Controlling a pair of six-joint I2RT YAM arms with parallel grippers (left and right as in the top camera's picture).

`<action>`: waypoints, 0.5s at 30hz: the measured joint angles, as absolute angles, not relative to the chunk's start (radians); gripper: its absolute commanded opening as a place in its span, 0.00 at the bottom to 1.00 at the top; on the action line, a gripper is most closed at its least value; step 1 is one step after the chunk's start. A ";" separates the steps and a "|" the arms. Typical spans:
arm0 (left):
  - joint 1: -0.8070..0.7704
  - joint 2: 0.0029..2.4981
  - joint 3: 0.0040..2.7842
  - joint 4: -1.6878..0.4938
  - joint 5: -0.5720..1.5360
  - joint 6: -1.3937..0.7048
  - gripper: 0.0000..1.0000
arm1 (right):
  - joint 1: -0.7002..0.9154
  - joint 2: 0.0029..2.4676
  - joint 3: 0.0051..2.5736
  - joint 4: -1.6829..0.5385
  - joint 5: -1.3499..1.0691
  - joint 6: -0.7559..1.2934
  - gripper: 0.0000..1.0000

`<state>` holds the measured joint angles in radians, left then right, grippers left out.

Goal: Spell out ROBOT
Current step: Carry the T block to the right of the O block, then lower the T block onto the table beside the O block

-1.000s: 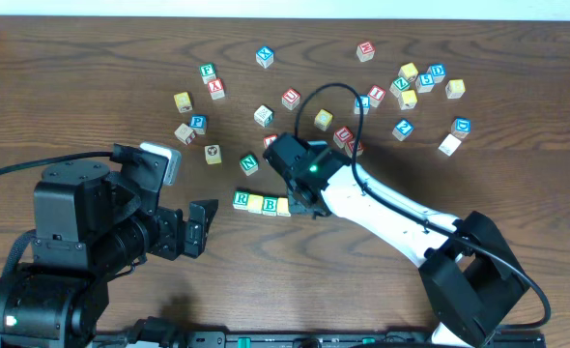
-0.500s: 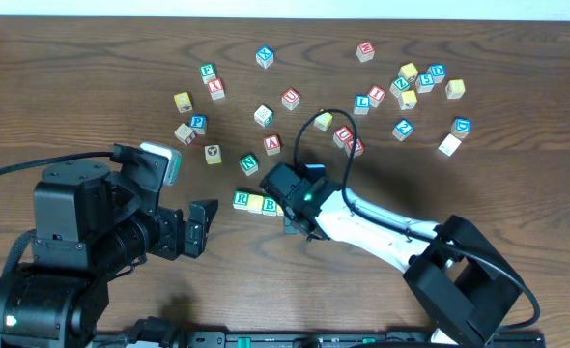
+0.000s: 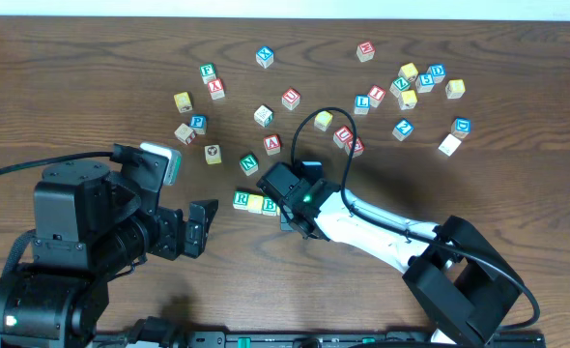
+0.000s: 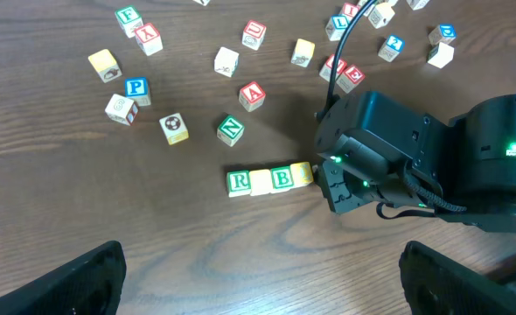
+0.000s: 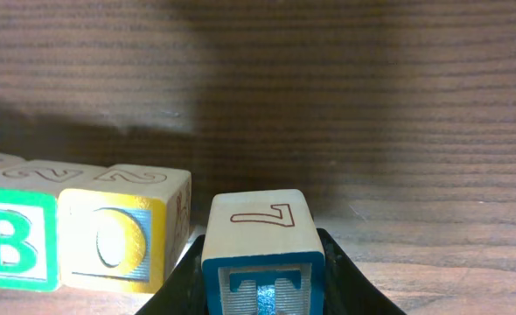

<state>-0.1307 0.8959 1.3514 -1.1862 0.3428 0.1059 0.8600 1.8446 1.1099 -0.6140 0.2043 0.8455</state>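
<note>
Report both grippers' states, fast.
Left gripper: open, holding nothing.
Right gripper: closed on the blue T cube.

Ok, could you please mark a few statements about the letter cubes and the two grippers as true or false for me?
1. The right gripper is shut on the T cube. True.
2. The T cube touches the yellow O cube that ends the row. False: a gap separates them.
3. The left gripper holds the green N cube. False: it is open and empty; the N cube lies loose, apart from the row.
4. The red A cube lies outside the row. True.
5. The R cube sits at the row's end farthest from the right gripper. True.
</note>
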 measured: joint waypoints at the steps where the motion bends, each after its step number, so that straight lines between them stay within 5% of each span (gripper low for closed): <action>1: -0.131 0.896 1.351 -1.186 0.342 0.106 0.98 | 0.860 1.845 1.110 -0.613 0.208 0.849 0.12; 15: -0.131 0.896 1.351 -1.186 0.342 0.106 0.98 | 0.860 1.845 1.110 -0.610 0.237 0.864 0.17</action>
<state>-0.1307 0.8959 1.3514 -1.1862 0.3424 0.1059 0.8600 1.8446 1.1095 -0.6098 0.2367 0.8642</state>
